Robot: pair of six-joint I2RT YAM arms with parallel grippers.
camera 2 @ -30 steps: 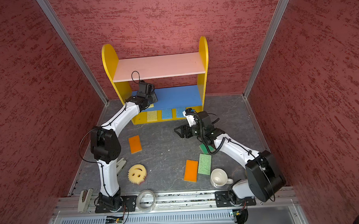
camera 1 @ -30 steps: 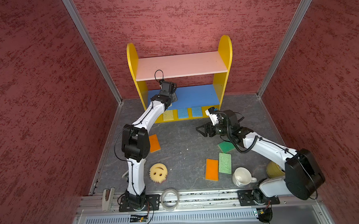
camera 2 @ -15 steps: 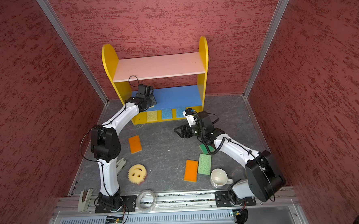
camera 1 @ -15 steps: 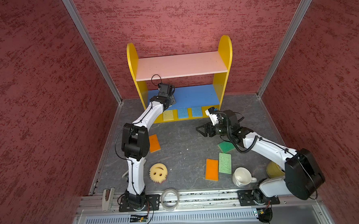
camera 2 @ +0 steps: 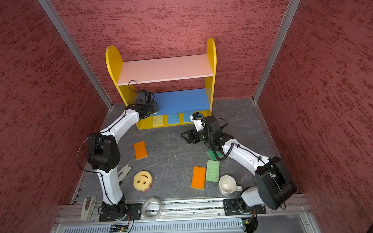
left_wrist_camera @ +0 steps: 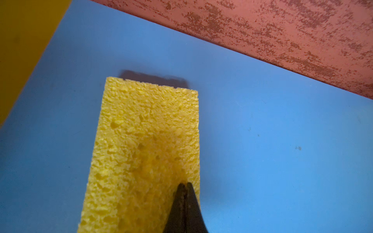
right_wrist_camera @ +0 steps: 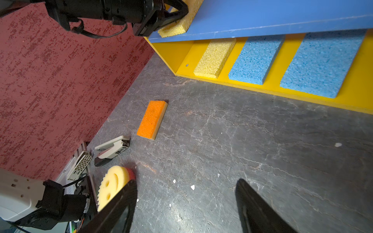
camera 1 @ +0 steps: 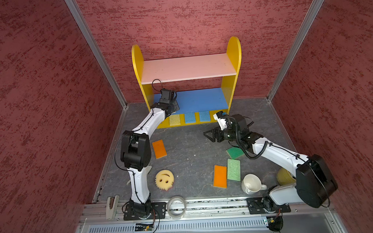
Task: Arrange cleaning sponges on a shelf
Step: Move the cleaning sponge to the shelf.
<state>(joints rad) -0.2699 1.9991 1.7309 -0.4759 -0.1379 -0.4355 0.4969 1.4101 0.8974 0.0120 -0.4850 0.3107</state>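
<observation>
The shelf (camera 1: 187, 68) stands at the back wall, with a pink upper board, a blue middle board (left_wrist_camera: 262, 141) and a yellow base. My left gripper (left_wrist_camera: 184, 184) is shut and empty, its tips against a yellow sponge (left_wrist_camera: 145, 141) that lies on the left end of the blue board near the yellow side panel. On the base lie a yellow sponge (right_wrist_camera: 215, 57) and two blue ones (right_wrist_camera: 256, 58) (right_wrist_camera: 323, 62). My right gripper (right_wrist_camera: 186, 181) hangs open and empty over the bare floor. Loose on the floor are orange sponges (camera 1: 159, 148) (camera 1: 220, 176), green ones (camera 1: 233, 169) (camera 1: 234, 152) and a smiley sponge (camera 1: 164, 179).
A white mug (camera 1: 251, 183) stands by the right arm's base, with a yellow cup (camera 1: 283, 176) behind that arm. A clear tape ring (camera 1: 176, 206) lies on the front rail. A grey stapler (right_wrist_camera: 112, 148) lies by the left wall. Red walls close in three sides.
My left gripper has shifted a little to the left along the blue board with nothing in it. The right arm has not moved.
</observation>
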